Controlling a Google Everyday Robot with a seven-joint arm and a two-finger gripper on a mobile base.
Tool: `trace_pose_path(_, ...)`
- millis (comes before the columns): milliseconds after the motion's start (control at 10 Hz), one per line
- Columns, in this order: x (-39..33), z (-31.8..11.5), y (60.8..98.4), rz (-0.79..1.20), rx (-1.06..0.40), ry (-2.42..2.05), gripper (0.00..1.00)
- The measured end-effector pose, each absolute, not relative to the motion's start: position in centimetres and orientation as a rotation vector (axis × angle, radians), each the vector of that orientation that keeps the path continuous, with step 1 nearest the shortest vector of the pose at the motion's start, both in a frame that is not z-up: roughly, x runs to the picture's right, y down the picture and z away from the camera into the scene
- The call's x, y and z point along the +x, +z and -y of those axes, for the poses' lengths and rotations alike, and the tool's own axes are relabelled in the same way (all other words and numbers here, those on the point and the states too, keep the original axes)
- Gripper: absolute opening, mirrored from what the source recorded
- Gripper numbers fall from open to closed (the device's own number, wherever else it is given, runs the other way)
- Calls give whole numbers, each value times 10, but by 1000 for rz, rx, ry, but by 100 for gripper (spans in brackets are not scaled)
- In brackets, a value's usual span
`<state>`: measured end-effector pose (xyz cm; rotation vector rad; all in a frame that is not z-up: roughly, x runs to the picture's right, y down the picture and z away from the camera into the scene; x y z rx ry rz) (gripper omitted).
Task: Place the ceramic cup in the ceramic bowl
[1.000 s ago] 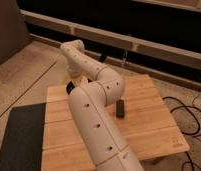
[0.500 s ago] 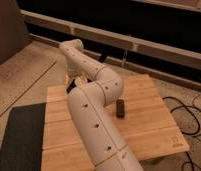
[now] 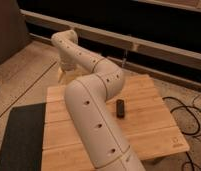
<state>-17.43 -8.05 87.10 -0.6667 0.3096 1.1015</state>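
Note:
My arm reaches from the bottom of the view across the wooden table (image 3: 149, 125) to its far left corner. The gripper (image 3: 62, 75) hangs down from the wrist there, over the table's far left edge, mostly hidden behind the arm. The ceramic cup and the ceramic bowl do not show; the arm covers much of the table's left and middle.
A small black rectangular block (image 3: 121, 108) lies on the table right of the arm. A slim upright object (image 3: 125, 58) stands at the far edge. A dark mat (image 3: 21, 137) lies left of the table. Cables (image 3: 186, 117) lie on the floor at right.
The far end of the arm has shifted slightly to the left and away. The black block has not moved.

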Motion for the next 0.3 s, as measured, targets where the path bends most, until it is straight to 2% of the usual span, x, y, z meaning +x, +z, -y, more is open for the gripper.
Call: trace_pose_path(300,-129,78,824,-328,-593,1213,80)
